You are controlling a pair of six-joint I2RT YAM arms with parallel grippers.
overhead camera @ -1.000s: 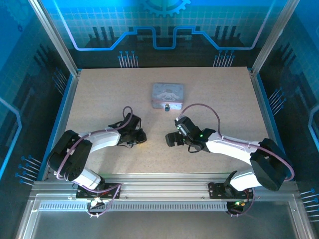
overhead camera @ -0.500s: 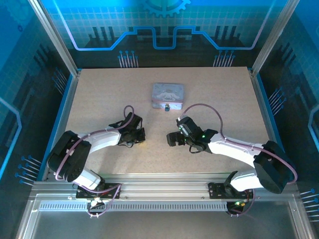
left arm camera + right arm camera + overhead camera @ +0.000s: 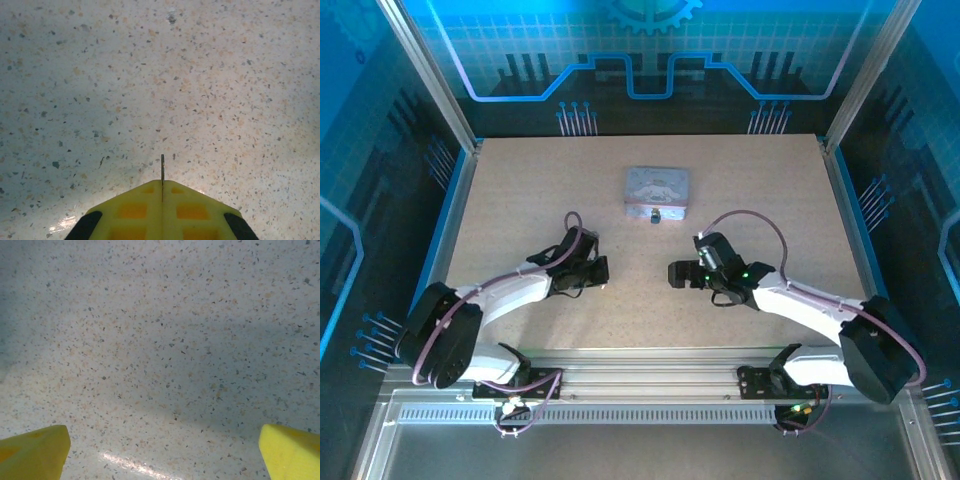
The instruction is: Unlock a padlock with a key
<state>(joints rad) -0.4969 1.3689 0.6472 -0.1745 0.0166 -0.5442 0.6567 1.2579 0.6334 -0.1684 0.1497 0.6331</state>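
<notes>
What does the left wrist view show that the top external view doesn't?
Left wrist: the key, a thin sliver pinched in the shut left claw. Top external: the padlock at the near edge of the tin, and the right claw. Both: the left claw and the speckled table.

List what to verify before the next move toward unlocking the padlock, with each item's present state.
1. Key pinched in left gripper: ok, its tip pokes out between shut fingers.
2. Right gripper open: ok.
3. Padlock steadied: not ok, it lies ungripped at the tin's near edge.
4. Key's orientation for the keyhole: cannot tell.
5. Route from grippers to padlock unobstructed: ok.
</notes>
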